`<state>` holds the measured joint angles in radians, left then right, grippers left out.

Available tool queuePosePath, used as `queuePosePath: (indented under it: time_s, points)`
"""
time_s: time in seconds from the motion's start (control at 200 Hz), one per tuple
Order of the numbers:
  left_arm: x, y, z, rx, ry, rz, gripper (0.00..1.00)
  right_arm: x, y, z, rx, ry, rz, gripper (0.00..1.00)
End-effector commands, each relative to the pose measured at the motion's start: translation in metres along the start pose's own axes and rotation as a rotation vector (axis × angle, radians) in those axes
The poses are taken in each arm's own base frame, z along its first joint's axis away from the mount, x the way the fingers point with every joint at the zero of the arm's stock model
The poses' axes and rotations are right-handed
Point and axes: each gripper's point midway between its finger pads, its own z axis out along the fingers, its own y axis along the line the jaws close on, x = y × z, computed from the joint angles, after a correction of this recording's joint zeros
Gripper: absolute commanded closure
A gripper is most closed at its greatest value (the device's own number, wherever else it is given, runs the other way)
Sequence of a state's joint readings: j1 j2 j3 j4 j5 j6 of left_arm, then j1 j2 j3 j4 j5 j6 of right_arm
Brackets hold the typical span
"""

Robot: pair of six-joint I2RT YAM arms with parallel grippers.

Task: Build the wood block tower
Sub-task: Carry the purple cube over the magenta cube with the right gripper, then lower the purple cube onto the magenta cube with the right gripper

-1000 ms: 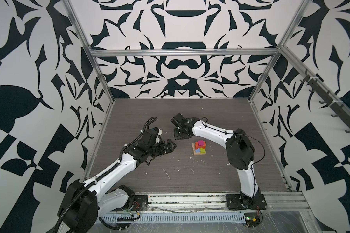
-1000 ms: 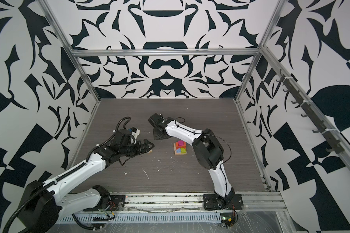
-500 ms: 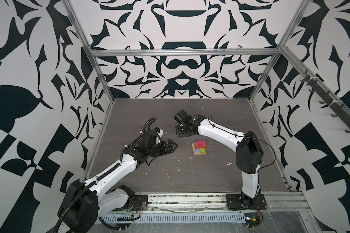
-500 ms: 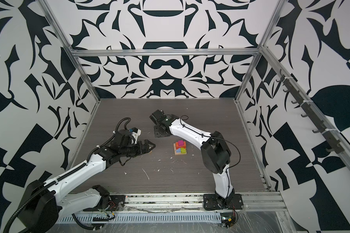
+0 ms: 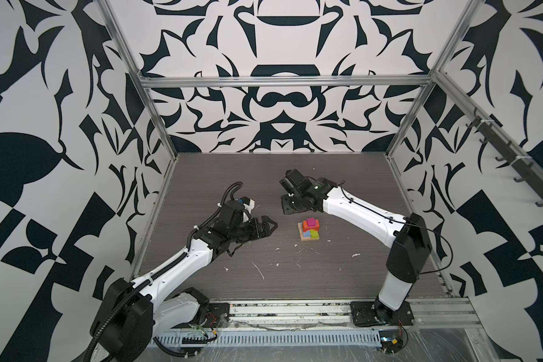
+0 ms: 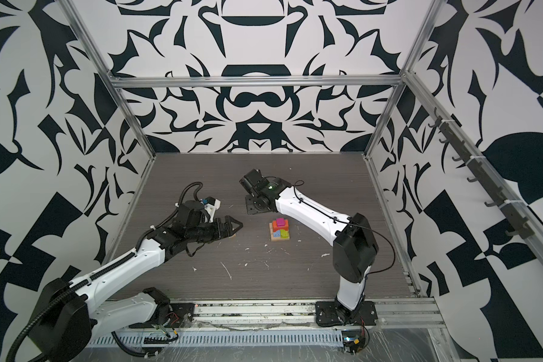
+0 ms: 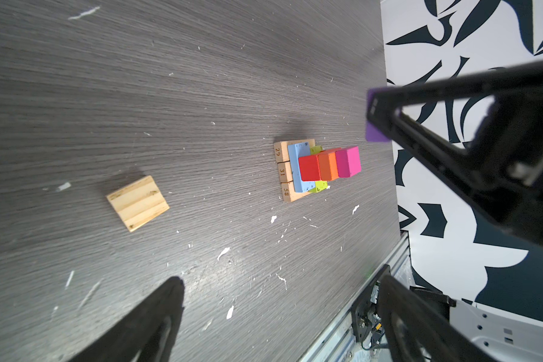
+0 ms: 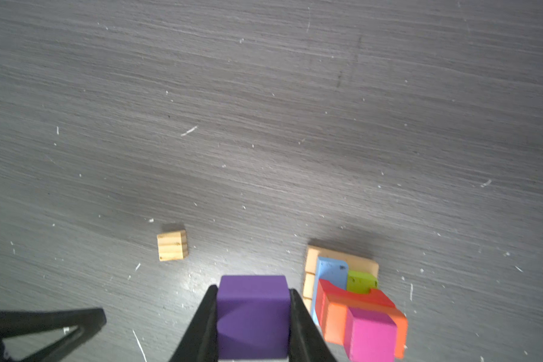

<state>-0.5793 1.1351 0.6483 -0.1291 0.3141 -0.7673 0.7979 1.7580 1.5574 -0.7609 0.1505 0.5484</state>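
The wood block tower (image 5: 310, 229) stands near the middle of the dark grey wood-grain tabletop (image 5: 326, 275). It has three numbered tan planks (image 7: 283, 170) side by side as a base, then a light blue piece (image 7: 296, 156) and a lime piece (image 8: 360, 280), a red arch (image 8: 329, 293), an orange block (image 7: 328, 164) and a small magenta cube (image 8: 370, 335) on top. The upper layers do not line up squarely over the base, so the stack probably tolerates little sideways force. The right gripper (image 8: 253, 290) is pinching a purple wooden cube (image 8: 253, 316) between its two black fingers, and holds it off the table just beside the tower rather than over it. The main danger is the sideways approach: if the cube or a finger comes across too low, it could clip the magenta cube or the orange block and topple the stack. The magenta top is a narrow landing spot, so an off-centre placement could let the purple cube tip off, and fingers that drag on release could pull it askew. Farther out, a loose plain tan wooden cube (image 7: 137, 203) lies on the table well apart from the tower. The left gripper (image 7: 281, 279) is spread wide and empty near this cube, and a careless reach there could nudge the planks.
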Motion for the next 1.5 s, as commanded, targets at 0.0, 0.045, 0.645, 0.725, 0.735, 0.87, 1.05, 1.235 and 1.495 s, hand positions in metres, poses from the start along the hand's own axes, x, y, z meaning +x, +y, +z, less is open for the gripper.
queuePosePath:
  time_s: [0.0, 0.045, 0.645, 0.725, 0.735, 0.87, 1.05, 1.235, 1.495]
  points:
    - [0.0, -0.003, 0.003, 0.014, 0.005, 0.005, 0.01, 0.001, -0.011, -0.02, 0.012, -0.022, -0.006, 0.7]
    - [0.0, -0.002, 0.003, 0.014, 0.006, 0.005, 0.0, 0.005, -0.015, -0.021, 0.019, -0.016, -0.009, 0.7]
    - [-0.008, -0.009, 0.007, 0.025, 0.006, 0.015, 0.0, 0.042, -0.056, -0.021, 0.081, 0.049, 0.025, 0.71]
    - [-0.008, -0.01, 0.009, 0.027, 0.012, 0.014, 0.01, 0.043, -0.061, -0.021, 0.089, 0.051, 0.029, 0.71]
    - [-0.008, -0.01, 0.009, 0.027, 0.012, 0.014, 0.0, 0.044, -0.062, -0.021, 0.09, 0.051, 0.03, 0.71]
    - [-0.008, -0.01, 0.009, 0.025, 0.013, 0.015, 0.0, 0.046, -0.072, -0.022, 0.11, 0.059, 0.032, 0.71]
    - [-0.009, -0.011, 0.009, 0.027, 0.014, 0.015, 0.01, 0.049, -0.08, -0.019, 0.121, 0.072, 0.036, 0.71]
    - [-0.008, -0.01, 0.009, 0.024, 0.015, 0.015, 0.0, 0.05, -0.085, -0.013, 0.133, 0.085, 0.03, 0.71]
    - [-0.007, -0.008, 0.008, 0.021, 0.013, 0.012, 0.0, 0.051, -0.082, -0.006, 0.119, 0.092, 0.015, 0.71]
